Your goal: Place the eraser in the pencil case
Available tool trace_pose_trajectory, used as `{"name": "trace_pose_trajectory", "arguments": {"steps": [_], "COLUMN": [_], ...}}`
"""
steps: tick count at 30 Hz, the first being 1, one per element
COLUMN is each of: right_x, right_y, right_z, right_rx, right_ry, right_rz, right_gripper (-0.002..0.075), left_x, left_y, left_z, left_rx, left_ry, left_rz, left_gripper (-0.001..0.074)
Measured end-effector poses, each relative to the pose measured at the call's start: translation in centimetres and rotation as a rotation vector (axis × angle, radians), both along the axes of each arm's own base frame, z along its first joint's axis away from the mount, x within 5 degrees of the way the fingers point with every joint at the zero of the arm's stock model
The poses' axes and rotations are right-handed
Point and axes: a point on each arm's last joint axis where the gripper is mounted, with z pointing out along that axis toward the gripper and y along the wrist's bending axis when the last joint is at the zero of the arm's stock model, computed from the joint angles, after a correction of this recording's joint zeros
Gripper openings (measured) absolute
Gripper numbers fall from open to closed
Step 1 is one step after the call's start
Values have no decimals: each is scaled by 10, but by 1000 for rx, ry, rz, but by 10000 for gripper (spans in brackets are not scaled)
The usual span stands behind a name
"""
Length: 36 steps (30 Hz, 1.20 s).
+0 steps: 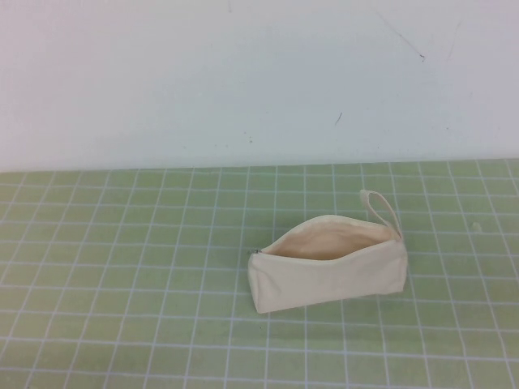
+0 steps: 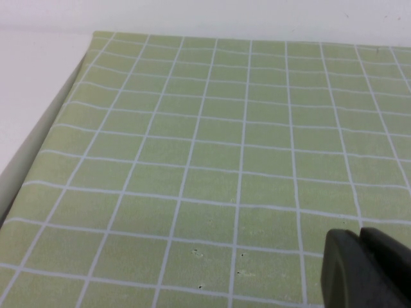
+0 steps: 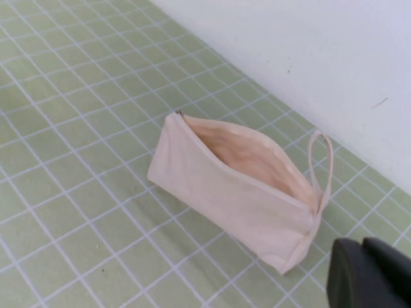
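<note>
The cream pencil case lies on the green grid mat, right of centre in the high view. Its zip is open and its mouth faces up, with the thin loop strap at its far right end. It also shows in the right wrist view, and the part of its inside that I can see is bare fabric. The eraser is not in view in any frame. My right gripper is shut and empty, high above the table. My left gripper is shut and empty over bare mat. Neither gripper shows in the high view.
The green grid mat covers the table up to a white back wall. In the left wrist view the mat's edge meets a white surface.
</note>
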Motion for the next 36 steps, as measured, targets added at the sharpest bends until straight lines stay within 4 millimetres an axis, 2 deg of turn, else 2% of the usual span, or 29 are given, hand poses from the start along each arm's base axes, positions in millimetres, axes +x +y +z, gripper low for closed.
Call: {"name": "trace_pose_trajectory", "arguments": {"steps": [6,9,14,20,25,36], "right_x": [-25,-33,-34,-39,-42,-45], "right_y": [-18,-26,-44,-67,-74,-75], "right_z": [-24,-42,-76,-103,-121,-142], "right_rx": [70,124,159,159,151,153], "right_ry": [-62,-96,-172,-244,-249,-184], "right_rz": [-9,-37,-230,-517,-630,-654], "right_gripper": [-1,-1,-1,-1,-1,-1], "left_x": [0,0,0,0,0,0], "left_y": [0,0,0,0,0,0], "left_z": [0,0,0,0,0,0], "left_rx": [0,0,0,0,0,0], "left_ry": [0,0,0,0,0,0], "left_rz": [0,0,0,0,0,0], "left_gripper": [-1,-1,-1,-1,-1,-1]}}
